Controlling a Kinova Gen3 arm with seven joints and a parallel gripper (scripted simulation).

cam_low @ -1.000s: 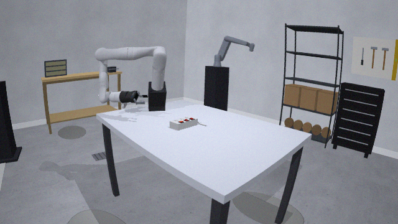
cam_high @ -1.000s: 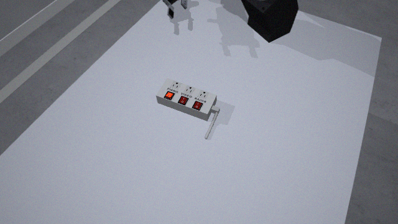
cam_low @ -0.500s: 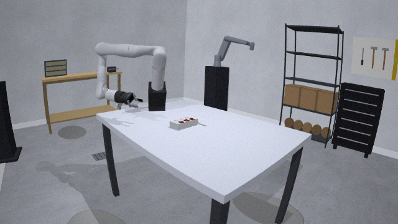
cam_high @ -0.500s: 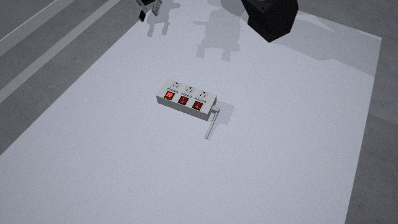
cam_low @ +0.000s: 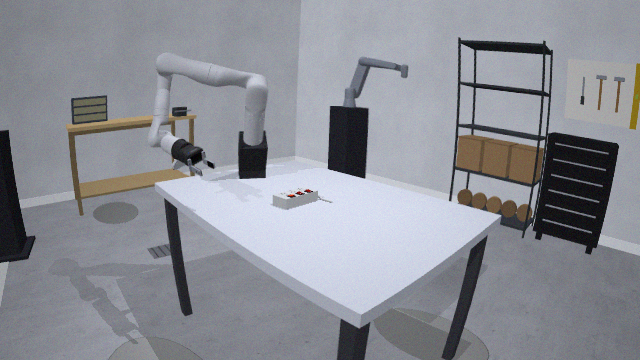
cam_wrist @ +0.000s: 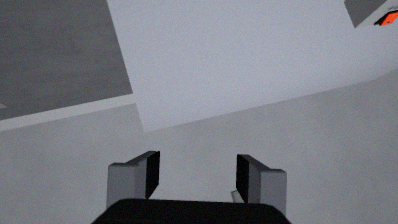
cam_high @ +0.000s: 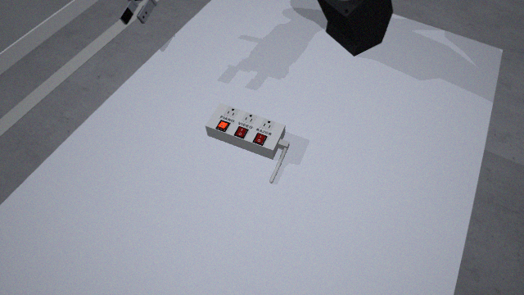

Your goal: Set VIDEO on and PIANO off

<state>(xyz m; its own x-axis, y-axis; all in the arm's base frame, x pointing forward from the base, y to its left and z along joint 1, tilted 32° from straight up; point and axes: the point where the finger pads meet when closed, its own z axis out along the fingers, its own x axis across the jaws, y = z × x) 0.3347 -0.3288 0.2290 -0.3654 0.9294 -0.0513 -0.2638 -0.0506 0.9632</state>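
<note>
At the far left of the exterior view, a wooden two-tier workbench stands against the grey wall. In front of it, off the back-left corner of the white rectangular table, hangs the black two-finger gripper on the white jointed arm. Fingers spread wide, nothing between them. In the wrist view both finger pads stand well apart, with wall, floor, table surface and a corner of the power strip beyond. The arm rises from a black block pedestal at the table's back edge.

Mid-table: light grey rectangular power strip, lying flat, face up, well apart from the gripper. Three red rocker switches in a row along its near edge. Leftmost, the PIANO switch, glows bright orange-red. Centre, the VIDEO switch, is darker red. Rightmost, the RAZOR switch, is likewise dark. A short grey cable stub leaves the strip's right end and bends toward the viewer.

Further right: second grey arm on a tall black column, black metal shelf rack holding cardboard boxes, black drawer cabinet.
</note>
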